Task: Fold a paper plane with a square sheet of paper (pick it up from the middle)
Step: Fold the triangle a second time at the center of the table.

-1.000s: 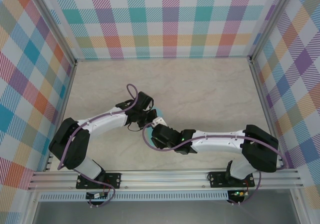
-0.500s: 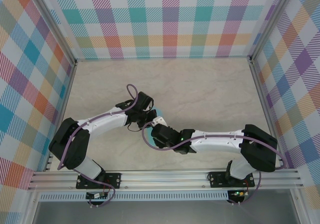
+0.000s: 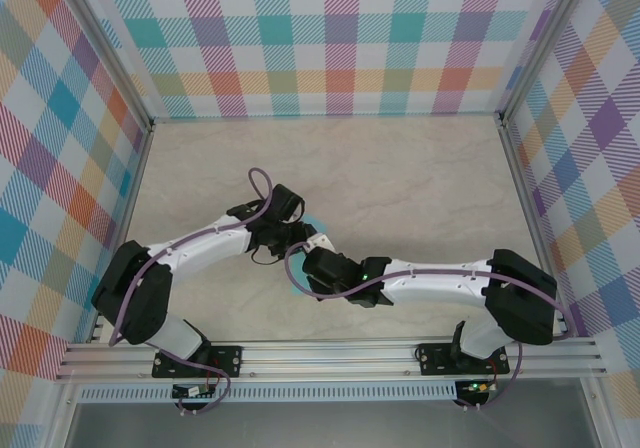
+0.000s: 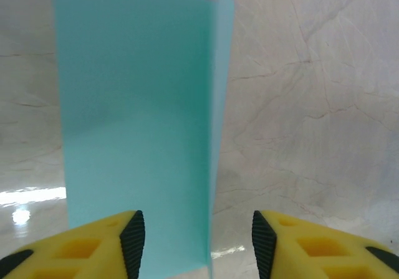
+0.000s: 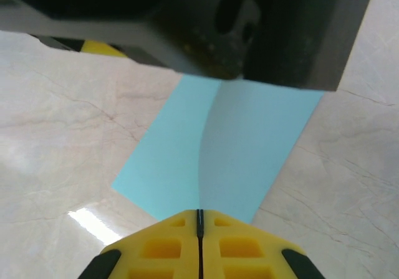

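- Right gripper [image 5: 199, 218] clamps the near edge of the sheet of paper [image 5: 249, 142].
- Left gripper [image 4: 193, 235] stands half open, the sheet's fold between its fingers.

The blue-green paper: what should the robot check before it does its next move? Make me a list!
1. Right gripper pinching the paper: ok, its fingers are shut on the near edge.
2. Left gripper open: ok, there is a wide gap between its jaws.
3. Left fingers apart from the paper: cannot tell, the sheet's bottom edge sits right beside one.
4. Middle fold sharp: cannot tell, a curved line runs up the paper from the right fingertips.
5. Paper edges lined up: cannot tell.
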